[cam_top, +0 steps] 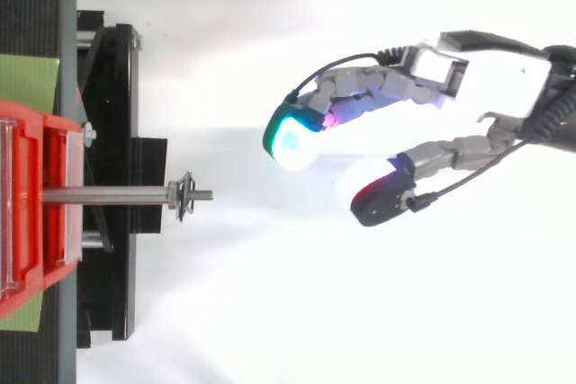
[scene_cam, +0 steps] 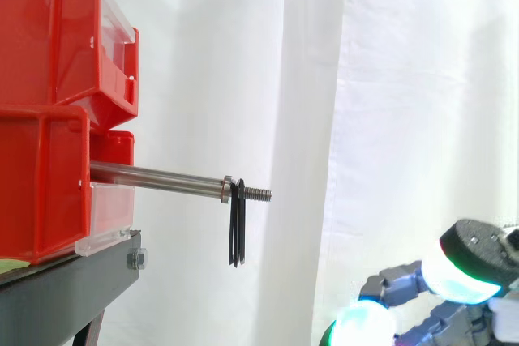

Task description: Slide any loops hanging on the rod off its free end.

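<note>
A steel rod (scene_cam: pixel 158 177) sticks out level from the red bins (scene_cam: pixel 49 111) toward the right, ending in a threaded free tip (scene_cam: pixel 258 194). Black loops (scene_cam: pixel 236 224) hang from the rod just past a nut near that tip; from above the black loops (cam_top: pixel 184 197) look like a thin dark bundle. My hand (cam_top: pixel 432 114) is to the right of the tip and apart from it, lower than the rod in the side view. Its fingers are loosely bent and spread, with glowing fingertips (scene_cam: pixel 462 269) pointing toward the rod. Nothing is between them.
The red bins are stacked on a black stand (scene_cam: pixel 73 289) at the left. A white curtain (scene_cam: pixel 381 79) hangs behind. A green patch (cam_top: pixel 27 83) lies on the stand next to the bins.
</note>
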You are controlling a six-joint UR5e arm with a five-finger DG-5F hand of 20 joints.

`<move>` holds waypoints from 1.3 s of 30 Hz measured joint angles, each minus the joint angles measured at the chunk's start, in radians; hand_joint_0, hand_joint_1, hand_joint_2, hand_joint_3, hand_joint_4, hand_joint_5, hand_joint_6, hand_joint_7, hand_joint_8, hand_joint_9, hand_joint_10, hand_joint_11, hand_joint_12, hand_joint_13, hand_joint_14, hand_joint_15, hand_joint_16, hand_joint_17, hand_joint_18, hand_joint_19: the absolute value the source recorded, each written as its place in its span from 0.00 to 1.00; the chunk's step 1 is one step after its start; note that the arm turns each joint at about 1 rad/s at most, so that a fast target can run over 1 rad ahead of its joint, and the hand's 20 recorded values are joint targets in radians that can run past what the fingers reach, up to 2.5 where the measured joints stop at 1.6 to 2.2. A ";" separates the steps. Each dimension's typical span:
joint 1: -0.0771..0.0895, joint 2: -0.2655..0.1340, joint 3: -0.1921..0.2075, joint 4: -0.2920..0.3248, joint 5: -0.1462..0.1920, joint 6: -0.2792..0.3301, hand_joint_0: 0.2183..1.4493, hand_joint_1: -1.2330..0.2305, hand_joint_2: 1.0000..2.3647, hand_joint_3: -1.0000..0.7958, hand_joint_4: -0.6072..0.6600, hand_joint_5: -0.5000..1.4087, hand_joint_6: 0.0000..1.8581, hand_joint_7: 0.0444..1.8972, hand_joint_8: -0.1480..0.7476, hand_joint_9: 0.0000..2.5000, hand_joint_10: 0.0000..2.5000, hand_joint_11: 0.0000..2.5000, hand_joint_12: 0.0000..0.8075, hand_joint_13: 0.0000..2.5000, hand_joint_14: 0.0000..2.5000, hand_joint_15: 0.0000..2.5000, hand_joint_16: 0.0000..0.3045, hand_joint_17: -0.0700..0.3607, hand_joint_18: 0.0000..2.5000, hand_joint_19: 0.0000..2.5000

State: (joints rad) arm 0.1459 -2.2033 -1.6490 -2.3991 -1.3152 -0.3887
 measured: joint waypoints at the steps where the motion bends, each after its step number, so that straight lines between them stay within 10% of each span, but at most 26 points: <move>1: 0.000 -0.010 0.006 0.006 -0.001 0.002 0.26 0.47 0.01 0.32 0.67 0.16 0.27 0.50 0.45 0.28 0.00 0.05 0.29 0.21 0.00 0.00 0.12 0.35 0.15 0.00; 16: -0.015 -0.180 0.207 0.045 -0.062 0.018 0.26 0.47 0.01 0.32 0.67 0.16 0.27 0.50 0.45 0.29 0.00 0.05 0.30 0.22 0.00 0.00 0.12 0.35 0.16 0.00; 25: -0.019 -0.224 0.245 0.151 -0.075 -0.147 0.26 0.47 0.01 0.32 0.67 0.16 0.27 0.50 0.45 0.29 0.00 0.05 0.30 0.22 0.00 0.00 0.12 0.35 0.17 0.00; 39: -0.049 -0.326 0.363 0.186 -0.162 -0.139 0.26 0.47 0.00 0.32 0.67 0.16 0.27 0.50 0.45 0.29 0.00 0.05 0.30 0.24 0.00 0.00 0.12 0.36 0.19 0.02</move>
State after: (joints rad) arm 0.0972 -2.5293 -1.2856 -2.2133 -1.4771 -0.5280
